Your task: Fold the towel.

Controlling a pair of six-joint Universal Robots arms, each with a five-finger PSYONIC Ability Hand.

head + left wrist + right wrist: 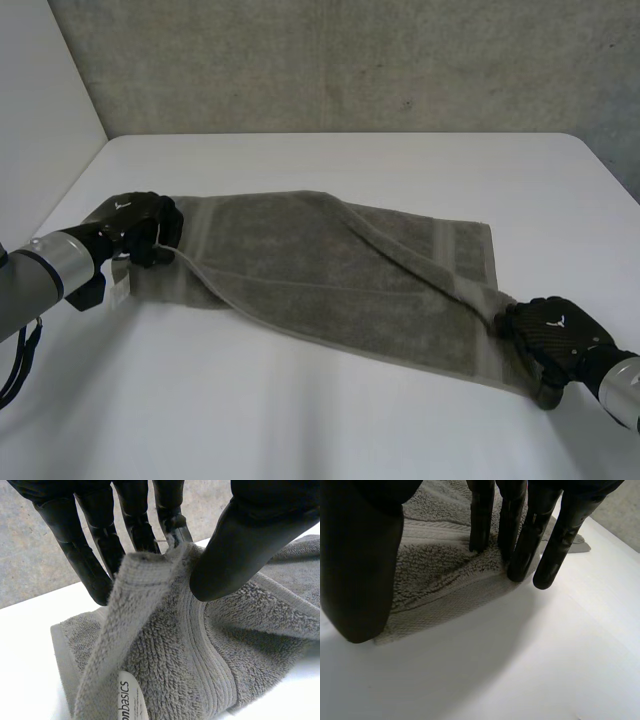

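Right hand (555,335) sits at the towel's (320,270) right-end corner on the robot's side. In the right wrist view its fingers (520,555) are straight with their tips set on the towel's woven border, and the thumb (360,570) rests at the border's outer edge. No cloth is raised between them, so this hand is read as pressing, not gripping.

Left hand (140,225) is at the towel's opposite, left end. In the left wrist view a ridge of the towel's edge stands up between the fingers (95,555) and the thumb (240,545), which pinch it. A white label (127,700) hangs from the towel under this hand.

Towel position: spread lengthwise across the white table (350,420), skewed, with its right end nearer the robot than its left end. Diagonal creases run across the towel, and one loose layer lies over another along the towel's robot-side edge.

Progress assessment: early stage. Both ends are attended, but only the left end is secured. No clean, edge-aligned fold is visible. Remaining work, as judged: secure the right corner, lift both ends, bring one edge over to the opposite edge, and flatten.
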